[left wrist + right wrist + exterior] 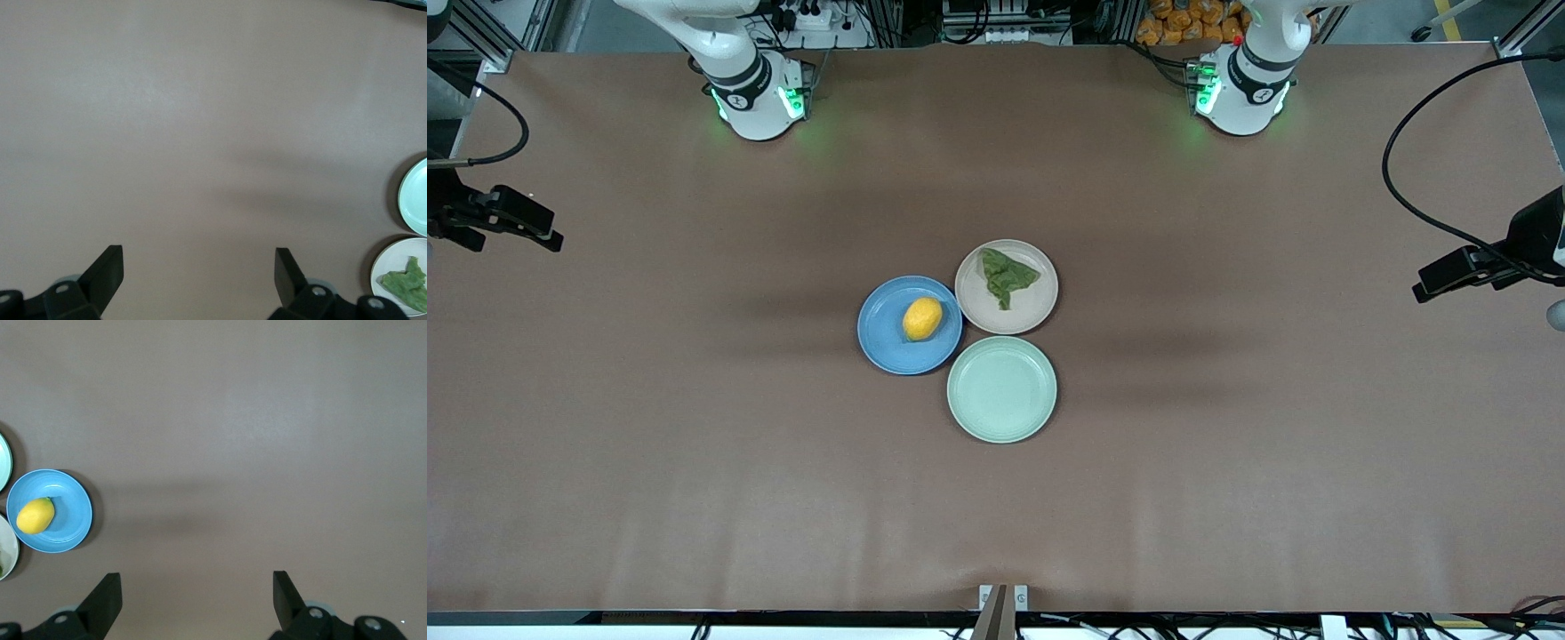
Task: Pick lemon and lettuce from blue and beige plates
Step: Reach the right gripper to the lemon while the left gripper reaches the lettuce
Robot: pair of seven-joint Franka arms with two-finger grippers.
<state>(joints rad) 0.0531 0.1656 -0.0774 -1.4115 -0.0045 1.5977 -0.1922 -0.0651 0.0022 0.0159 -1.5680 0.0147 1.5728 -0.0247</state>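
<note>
The lemon [922, 318] lies on the blue plate [885, 342] at the middle of the table. The lettuce [1007, 276] lies on the beige plate [1040, 302], which touches the blue plate on the side toward the left arm's end. Both grippers show in the front view. My left gripper [198, 273] is open and empty over bare table, with the lettuce [403, 283] and beige plate [390, 257] at the edge of its view. My right gripper [195, 597] is open and empty over bare table, with the lemon [35, 515] on the blue plate [70, 520] off to one side.
An empty mint-green plate [1002, 389] lies nearer the front camera, touching both other plates. It also shows in the left wrist view [417, 197]. My black grippers with cables hang over the table's two ends [503, 218] [1485, 262].
</note>
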